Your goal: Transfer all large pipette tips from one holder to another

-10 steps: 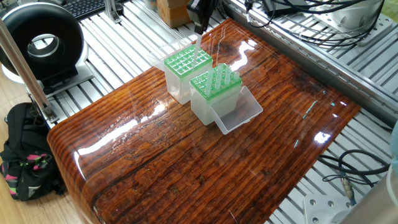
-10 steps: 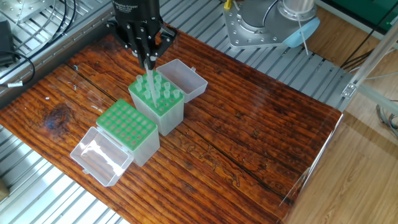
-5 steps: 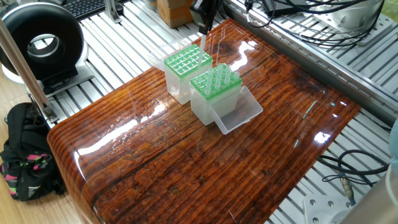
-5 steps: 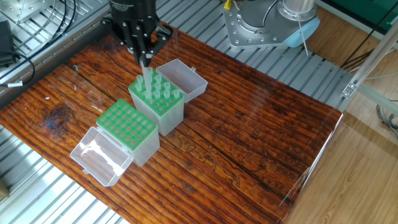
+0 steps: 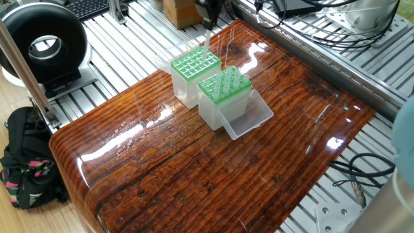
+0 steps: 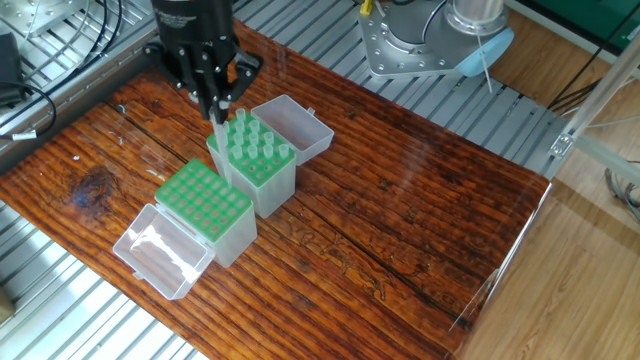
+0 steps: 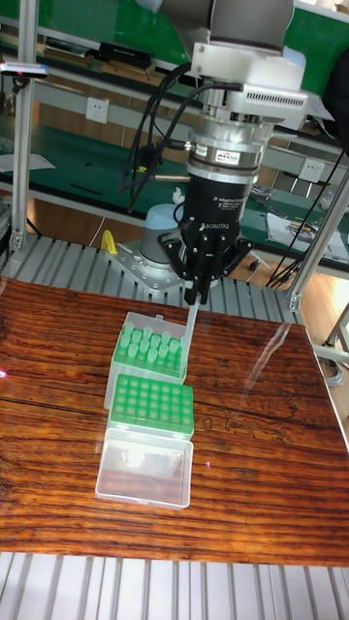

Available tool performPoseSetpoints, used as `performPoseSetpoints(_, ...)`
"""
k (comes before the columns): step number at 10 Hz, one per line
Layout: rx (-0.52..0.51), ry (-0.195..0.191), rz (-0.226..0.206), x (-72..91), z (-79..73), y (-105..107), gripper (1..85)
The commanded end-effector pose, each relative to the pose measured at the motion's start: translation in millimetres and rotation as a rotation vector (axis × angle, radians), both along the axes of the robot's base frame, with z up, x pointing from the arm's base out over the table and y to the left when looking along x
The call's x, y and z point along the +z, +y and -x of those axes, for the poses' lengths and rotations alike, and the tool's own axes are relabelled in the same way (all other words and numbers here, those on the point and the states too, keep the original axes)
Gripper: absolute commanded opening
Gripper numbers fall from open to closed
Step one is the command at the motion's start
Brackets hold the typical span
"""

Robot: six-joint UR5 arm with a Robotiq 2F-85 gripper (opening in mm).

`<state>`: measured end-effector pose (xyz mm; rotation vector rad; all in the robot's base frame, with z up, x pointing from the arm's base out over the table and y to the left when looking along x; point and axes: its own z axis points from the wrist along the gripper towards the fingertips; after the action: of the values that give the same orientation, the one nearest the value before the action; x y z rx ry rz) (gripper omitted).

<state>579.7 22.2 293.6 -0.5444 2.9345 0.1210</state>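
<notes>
Black two-finger gripper [image 7: 198,287] closed on upper end of one translucent whitish pipette tip [image 7: 189,332], held vertical, point down, raised clear of racks. Tip hangs beside green-topped clear rack holding remaining whitish tips [image 6: 255,160], lid [image 6: 293,124] open. Second green-topped rack, wells unfilled [image 6: 208,208], adjoins it on glossy wooden table [image 6: 400,220].

We count two green-topped tip holders: one [image 6: 258,160] still carrying large pipette tips [image 6: 262,153], the other [image 6: 206,205] showing only empty holes. Each has one clear hinged lid [image 6: 163,248] lying open, two lids in all. One tip [image 7: 189,327] hangs from the single gripper [image 7: 199,288]. The standing tips crowd together; we cannot give an exact number.
</notes>
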Motion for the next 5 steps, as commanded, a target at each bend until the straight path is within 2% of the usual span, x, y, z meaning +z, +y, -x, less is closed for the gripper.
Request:
performPoseSetpoints(1,0.035,-0.008,0.017,1.7,0.2,-2.6,1.0)
performPoseSetpoints(3,0.009,0.011,0.016,7.8,28.4,1.0,1.0)
performPoseSetpoints(5,-0.004,0.023,0.031,8.5,35.7,-3.2,1.0)
